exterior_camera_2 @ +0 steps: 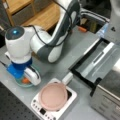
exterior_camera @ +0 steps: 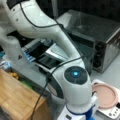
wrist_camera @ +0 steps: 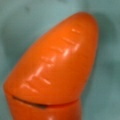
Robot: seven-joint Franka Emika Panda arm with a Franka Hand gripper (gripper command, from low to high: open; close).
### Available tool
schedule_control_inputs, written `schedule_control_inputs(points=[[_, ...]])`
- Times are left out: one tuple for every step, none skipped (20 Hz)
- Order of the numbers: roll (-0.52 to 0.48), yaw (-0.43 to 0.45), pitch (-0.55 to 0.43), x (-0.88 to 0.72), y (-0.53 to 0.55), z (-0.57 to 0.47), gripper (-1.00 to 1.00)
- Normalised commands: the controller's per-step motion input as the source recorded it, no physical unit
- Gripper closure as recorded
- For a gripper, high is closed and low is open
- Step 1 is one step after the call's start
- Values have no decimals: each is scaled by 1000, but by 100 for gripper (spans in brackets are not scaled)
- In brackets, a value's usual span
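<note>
An orange toy carrot (wrist_camera: 55,70) fills the wrist view, lying on a teal surface (wrist_camera: 107,37) with its rounded tip toward the upper right. In a front view the carrot (exterior_camera_2: 25,80) shows as a small orange patch on a teal plate (exterior_camera_2: 18,83) at the left of the grey table. My gripper (exterior_camera_2: 23,75) hangs straight down over that plate, very close to the carrot. Its fingers are hidden under the blue and white hand. In a front view part of the white arm shows, reaching down to the hand (exterior_camera: 80,112) at the bottom edge.
A pink plate (exterior_camera_2: 53,96) (exterior_camera: 106,95) rests on a white device with buttons (exterior_camera_2: 37,107) beside the teal plate. A metal toaster oven (exterior_camera: 100,32) stands with its door (exterior_camera_2: 97,62) folded open. Wooden furniture (exterior_camera: 17,97) (exterior_camera_2: 37,15) borders the table.
</note>
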Motion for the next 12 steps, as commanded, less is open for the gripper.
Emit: schedule_control_inputs(points=[[-36, 99, 117, 278, -29, 5, 100], [-34, 98, 114, 284, -25, -7, 100], [-31, 99, 109, 288, -25, -16, 100], [-28, 102, 111, 294, -33, -18, 100], [-28, 101, 111, 297, -37, -15, 100], [-22, 108, 110, 297, -47, -14, 100], [-16, 116, 108, 302, -58, -18, 100], [-14, 122, 105, 307, -72, -23, 100], [-13, 125, 102, 318, -91, -23, 100], [-6, 127, 92, 329, -112, -24, 100], [2, 130, 85, 334, -126, -21, 100], [6, 127, 84, 336, -136, -13, 100]])
